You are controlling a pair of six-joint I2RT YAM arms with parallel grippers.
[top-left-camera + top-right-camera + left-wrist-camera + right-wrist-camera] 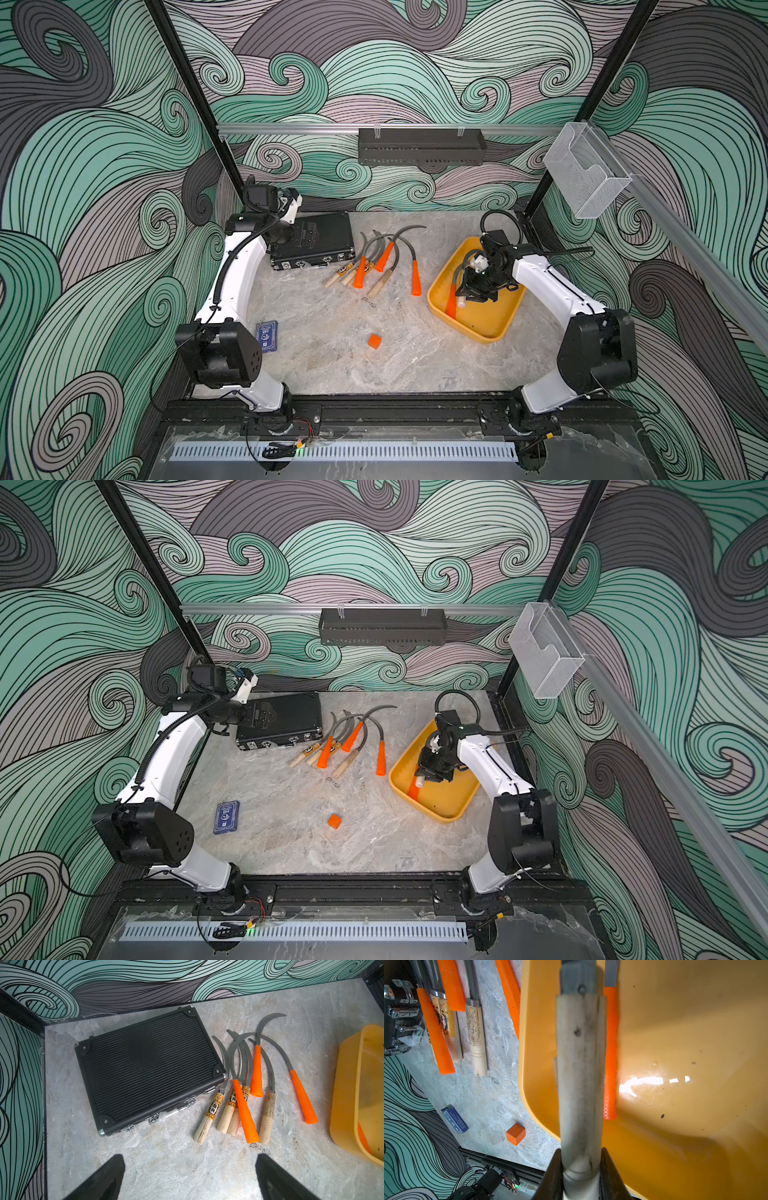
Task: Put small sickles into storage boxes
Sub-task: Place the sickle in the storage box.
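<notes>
Right gripper [580,1152] is clenching a wooden-handled sickle [579,1076], blade cut off, over the yellow tray [695,1022]; left gripper [190,1156] is gaping empty.

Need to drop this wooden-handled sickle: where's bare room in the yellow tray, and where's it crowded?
Bare: yellow tray's floor, from the orange-handled sickle across to its opposite wall. Crowded: the sickle pile beside the black case.
</notes>
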